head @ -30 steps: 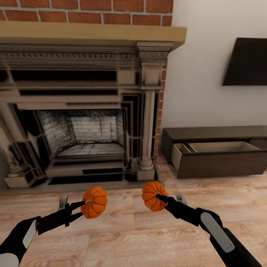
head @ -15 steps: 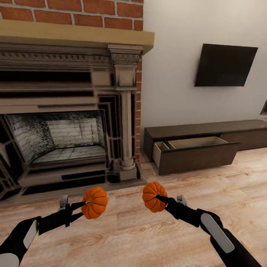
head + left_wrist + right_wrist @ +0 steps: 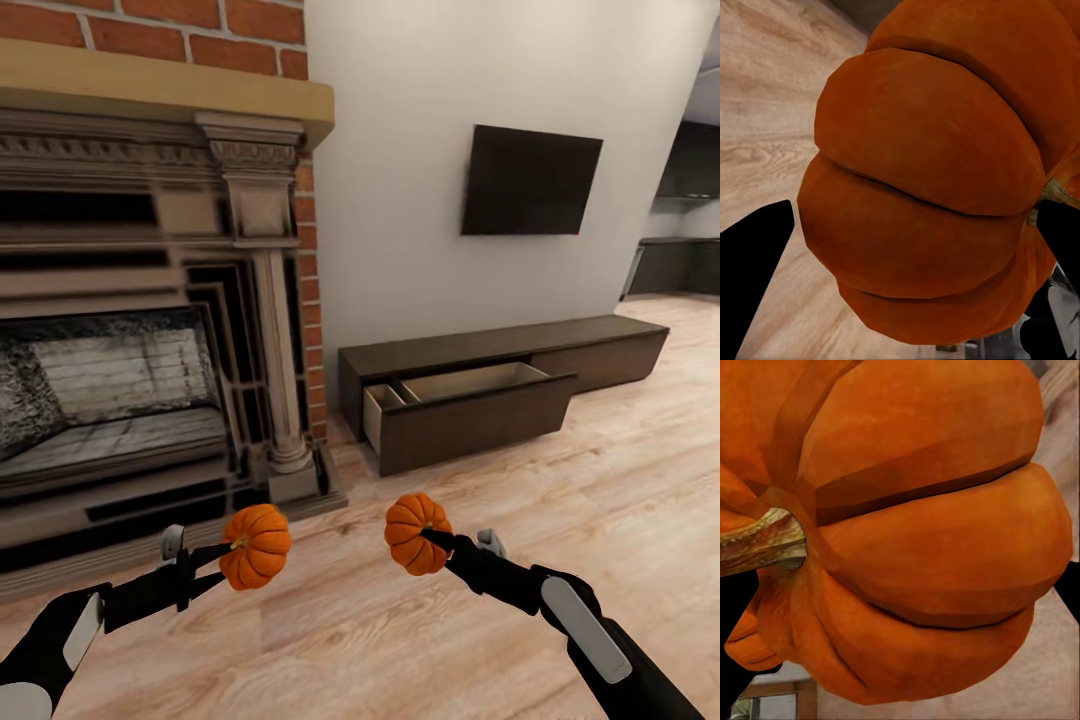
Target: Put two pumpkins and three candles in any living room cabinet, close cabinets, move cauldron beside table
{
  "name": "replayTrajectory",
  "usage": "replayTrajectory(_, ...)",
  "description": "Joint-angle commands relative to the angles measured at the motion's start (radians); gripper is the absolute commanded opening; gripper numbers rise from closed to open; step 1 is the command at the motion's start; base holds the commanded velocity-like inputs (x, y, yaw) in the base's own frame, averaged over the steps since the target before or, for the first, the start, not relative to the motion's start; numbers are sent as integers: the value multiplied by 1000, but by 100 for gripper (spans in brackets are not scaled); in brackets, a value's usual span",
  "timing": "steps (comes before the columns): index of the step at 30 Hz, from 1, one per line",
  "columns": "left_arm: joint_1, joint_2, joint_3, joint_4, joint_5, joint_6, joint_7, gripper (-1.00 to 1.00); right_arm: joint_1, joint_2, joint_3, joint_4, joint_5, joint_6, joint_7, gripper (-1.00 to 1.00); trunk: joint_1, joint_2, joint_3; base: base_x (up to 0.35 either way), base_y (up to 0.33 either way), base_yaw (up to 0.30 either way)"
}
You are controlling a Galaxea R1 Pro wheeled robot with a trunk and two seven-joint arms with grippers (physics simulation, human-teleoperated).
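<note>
Carrying one pumpkin (image 3: 256, 545) clamped in left gripper (image 3: 232, 548), other pumpkin (image 3: 417, 532) clamped in right gripper (image 3: 432, 538), both kept above floor (image 3: 600, 470) for transport; beyond, heading toward cabinet (image 3: 500, 385), drawer (image 3: 470, 405) already open to receive them

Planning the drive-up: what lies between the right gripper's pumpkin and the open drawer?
In the head view, bare wooden floor separates the right gripper's pumpkin from the cabinet's open drawer.
</note>
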State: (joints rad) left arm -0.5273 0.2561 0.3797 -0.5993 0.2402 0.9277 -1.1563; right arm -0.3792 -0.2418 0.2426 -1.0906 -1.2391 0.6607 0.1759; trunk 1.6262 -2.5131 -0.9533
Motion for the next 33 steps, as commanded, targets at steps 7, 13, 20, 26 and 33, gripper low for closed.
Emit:
replayTrajectory(7,0,-1,1,-1,10,11,-1,-100,-1,-1,1,0,-8,2,2,-100,0,0,2,125,-7,-282)
replayTrajectory(13,0,-2,2,-1,10,11,1,-100,-1,-1,1,19,-14,2,15,-100,0,0,5,115,0,-284)
replayTrajectory(20,0,-3,2,-1,10,11,4,-100,-1,0,0,50,-45,1,38,-100,0,0,7,94,-22,-289)
replayTrajectory(26,0,-3,2,-1,10,11,5,-100,-1,0,0,53,-48,0,38,-100,0,0,7,88,-71,-292)
replayTrajectory(33,0,-3,2,-1,10,11,5,-100,-1,1,0,90,-52,0,39,-100,0,0,7,87,-76,-293)
